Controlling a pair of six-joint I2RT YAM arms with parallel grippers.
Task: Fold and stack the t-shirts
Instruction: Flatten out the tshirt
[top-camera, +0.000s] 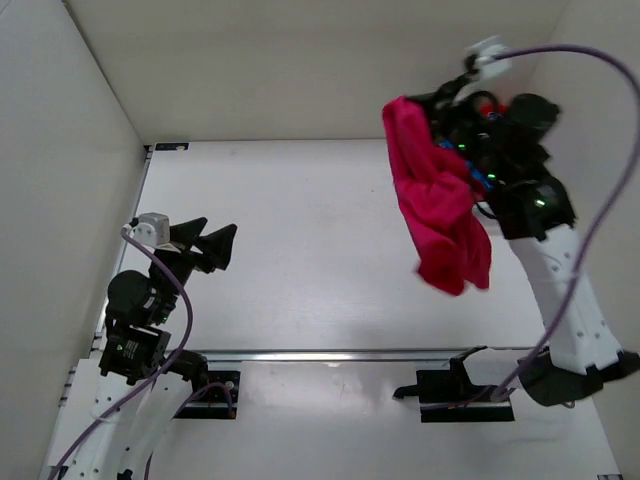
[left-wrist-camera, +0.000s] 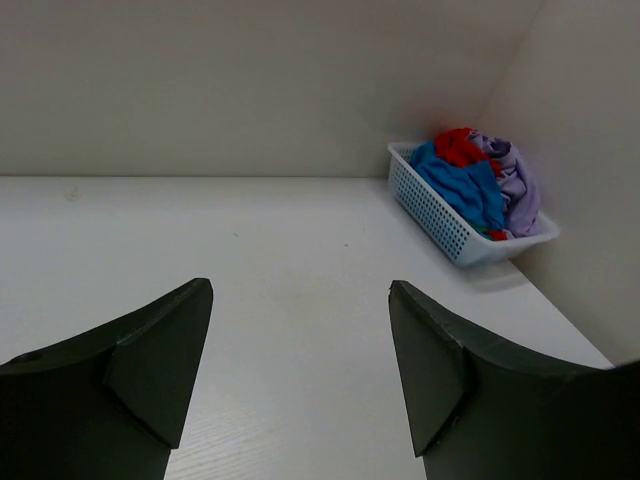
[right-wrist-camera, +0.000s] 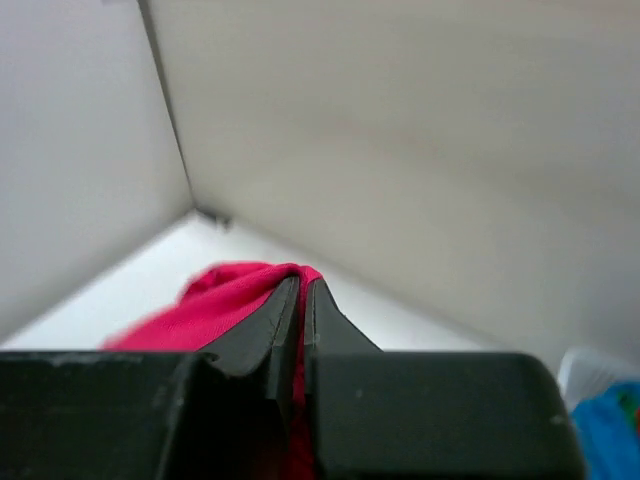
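Aloft, pink t-shirt (top-camera: 440, 215) between right jaws.

White tabletop (top-camera: 300, 260), plain off-white enclosure walls (top-camera: 300, 60), soft even light

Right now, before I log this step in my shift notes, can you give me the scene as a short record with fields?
right gripper: shut on the pink t-shirt, raised at the far right
pink t-shirt: hangs bunched from that gripper, unfolded
left gripper: open, holding nothing, high over the table
basket: white, slatted, in the far right corner
in the basket: blue t-shirt, red t-shirt, lavender t-shirt, heaped together
folded shirts: none in view
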